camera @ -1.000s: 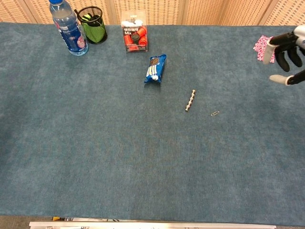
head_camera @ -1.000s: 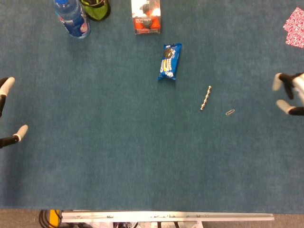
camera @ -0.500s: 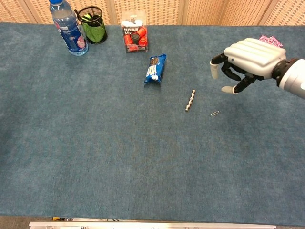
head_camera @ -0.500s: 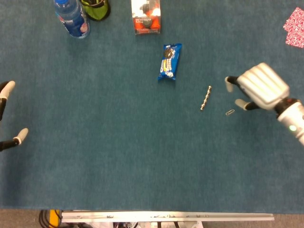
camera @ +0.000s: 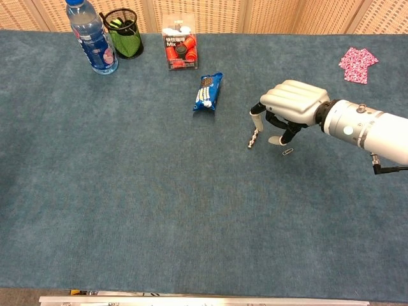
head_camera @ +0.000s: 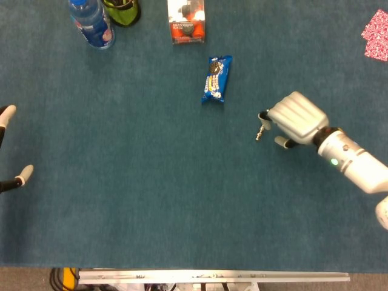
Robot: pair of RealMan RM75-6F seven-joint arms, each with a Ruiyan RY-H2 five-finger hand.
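Hovering right hand (camera: 287, 111), bead chain (camera: 254, 138) beside

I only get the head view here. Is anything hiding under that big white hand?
Observer: Yes. The chest view shows a paper clip lying just below the thumb of the right hand.
Operator: And that green thing cut off at the top edge?
Observer: In the chest view it is a black mesh cup, standing upright with green things inside, next to the water bottle.
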